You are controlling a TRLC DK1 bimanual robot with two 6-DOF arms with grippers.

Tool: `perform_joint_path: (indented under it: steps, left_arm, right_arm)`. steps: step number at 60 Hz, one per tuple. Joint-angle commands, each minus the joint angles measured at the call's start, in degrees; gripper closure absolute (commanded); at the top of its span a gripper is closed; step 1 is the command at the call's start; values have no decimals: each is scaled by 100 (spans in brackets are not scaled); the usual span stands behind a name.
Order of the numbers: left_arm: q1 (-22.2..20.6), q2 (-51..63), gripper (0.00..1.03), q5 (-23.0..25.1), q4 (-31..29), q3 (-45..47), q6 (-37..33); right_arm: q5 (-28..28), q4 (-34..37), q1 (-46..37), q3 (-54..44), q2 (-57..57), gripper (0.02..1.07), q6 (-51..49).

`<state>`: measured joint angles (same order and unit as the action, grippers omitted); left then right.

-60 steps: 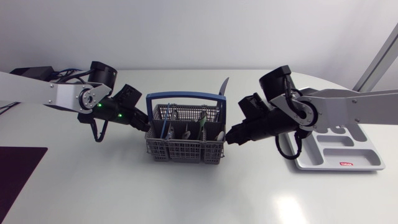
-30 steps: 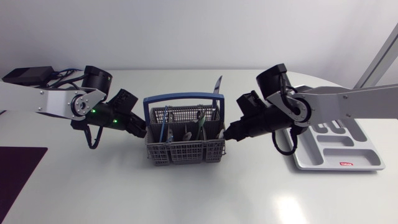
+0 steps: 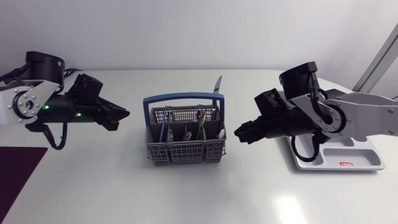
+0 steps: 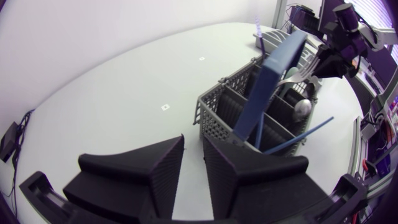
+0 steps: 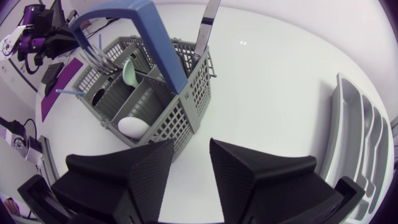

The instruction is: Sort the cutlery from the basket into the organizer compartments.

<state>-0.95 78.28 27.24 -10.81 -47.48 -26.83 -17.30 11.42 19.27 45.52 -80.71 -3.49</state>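
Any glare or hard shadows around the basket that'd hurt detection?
Head view: one bright reflection on the table, well clear of the basket; the shadow under the basket is soft. Left wrist view: a glint on the spoon bowl inside the basket, otherwise even light. Right wrist view: another spoon bowl shines nearly white; the basket's shadow on the table is faint.

Right arm point(image 3: 357, 116) hides part of the organizer point(image 3: 367, 162)
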Motion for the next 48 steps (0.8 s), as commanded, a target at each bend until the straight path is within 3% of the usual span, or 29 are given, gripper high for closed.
perform_joint_path:
  steps: [1,12,29,38,48]
  left_arm:
    - [-107,-709,72,114,-62,415,-226]
    - [-810,-1869,64,97,-185,934,-279]
    - [-1821,-2089,53,-26,-422,1013,-367]
    - [-2243,-1772,49,-307,-71,1154,-534]
    - [-2401,-1386,46,-431,334,1277,-631]
  right_arm:
    - [86,36,-46,-271,292,51,-196]
    - [139,238,-46,-526,908,46,-372]
    - [139,466,95,-685,1444,37,-557]
    - [139,484,262,-755,1505,37,-574]
    - [148,484,358,-799,1479,37,-601]
